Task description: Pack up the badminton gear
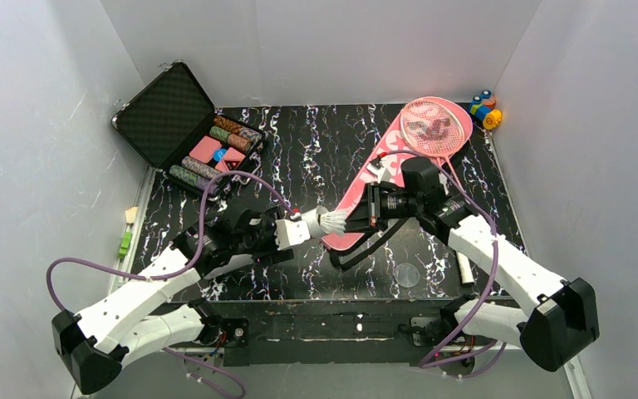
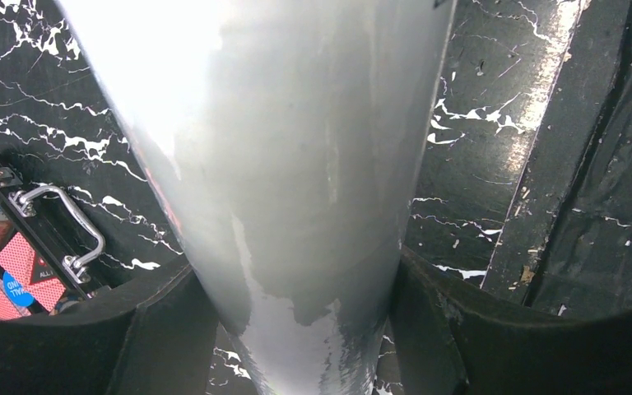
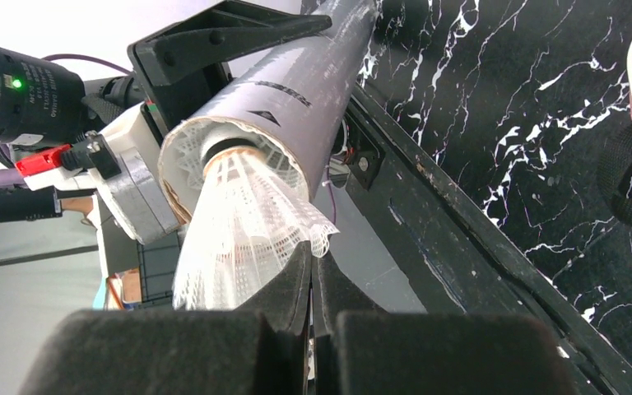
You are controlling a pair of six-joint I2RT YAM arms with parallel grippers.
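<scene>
Two claws on this one. My left claw (image 2: 304,317) is clamped around the white cardboard tube (image 2: 296,164), one finger on each side of it, with the tube's mouth pointing across at my right claw (image 3: 313,280). The right one's fingers are pressed nearly together, and as far as I can tell they're nipping the rim of the shuttlecock (image 3: 247,222). Its nose sits in the tube's mouth and the skirt flares back toward my fingertips.

Handling-wise, the shuttlecock looks feather-light, and that mesh skirt will probably crumple if I squeeze harder. I'd say a light grip on the skirt's edge is right, pushing straight along the tube. The tube should be stiff but hollow, so firm, not crushing. It also looks smooth enough to slide in my grip.

Room is decent, since the handoff hangs in the air above the table (image 1: 316,150). The pink bag (image 1: 357,204) lies just under and behind my right claw, with the rackets (image 1: 432,126) further back. The poker chip case (image 1: 187,125) sits well off beyond my left claw.
</scene>
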